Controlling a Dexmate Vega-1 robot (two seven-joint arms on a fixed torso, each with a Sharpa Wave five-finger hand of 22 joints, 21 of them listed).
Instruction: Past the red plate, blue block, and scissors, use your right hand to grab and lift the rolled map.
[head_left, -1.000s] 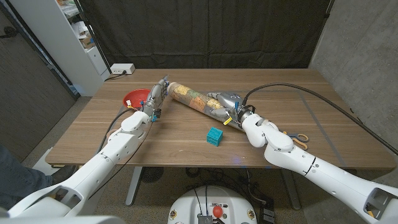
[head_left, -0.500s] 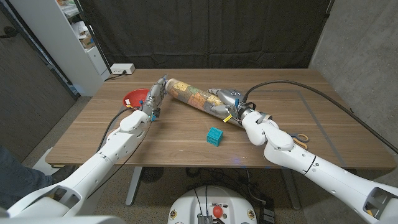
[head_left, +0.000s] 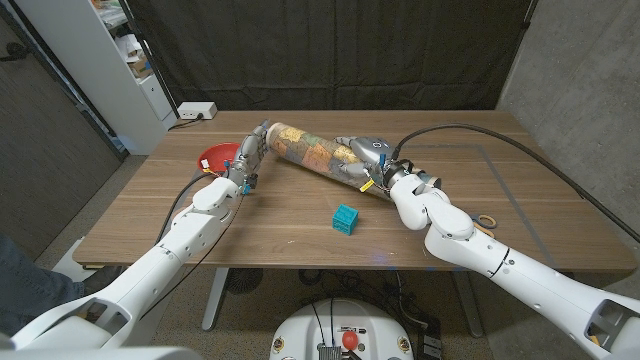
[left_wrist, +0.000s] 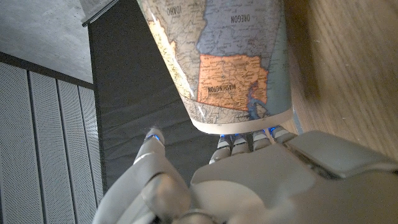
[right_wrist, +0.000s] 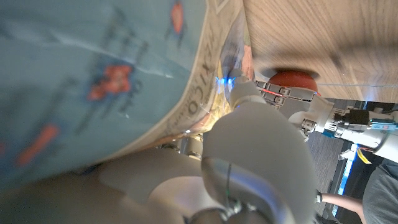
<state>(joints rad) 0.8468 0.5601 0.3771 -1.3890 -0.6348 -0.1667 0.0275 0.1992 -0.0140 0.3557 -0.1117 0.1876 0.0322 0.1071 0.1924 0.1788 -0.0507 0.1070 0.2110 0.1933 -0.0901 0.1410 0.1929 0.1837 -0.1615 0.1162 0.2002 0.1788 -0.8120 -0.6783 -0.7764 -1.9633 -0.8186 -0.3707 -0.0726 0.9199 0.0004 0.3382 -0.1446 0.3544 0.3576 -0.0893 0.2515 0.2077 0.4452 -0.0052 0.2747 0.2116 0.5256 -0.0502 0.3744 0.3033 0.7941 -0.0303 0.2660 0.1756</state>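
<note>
The rolled map (head_left: 310, 155), a thick tube printed with coloured regions, runs slantwise across the table's far middle. My right hand (head_left: 368, 160) wraps around its right end and holds that end slightly off the wood. My left hand (head_left: 248, 160) stands at the tube's other end, fingers spread and touching its rim. In the left wrist view the map (left_wrist: 230, 62) ends just over that hand (left_wrist: 249, 180). The red plate (head_left: 213, 157) sits just left of the left hand. Nearer me lies the blue block (head_left: 345, 217). My right forearm partly hides the scissors (head_left: 486, 219).
A white power strip (head_left: 196, 111) lies at the table's back left. A black cable (head_left: 480, 140) arcs over the right half of the table. A white shelf unit (head_left: 130, 70) stands off the left side. A person's arm (right_wrist: 379, 199) is in the right wrist view.
My right hand has drawn the map's right end up and toward the far side. The tube now sits higher at that end. The left hand has barely moved.
</note>
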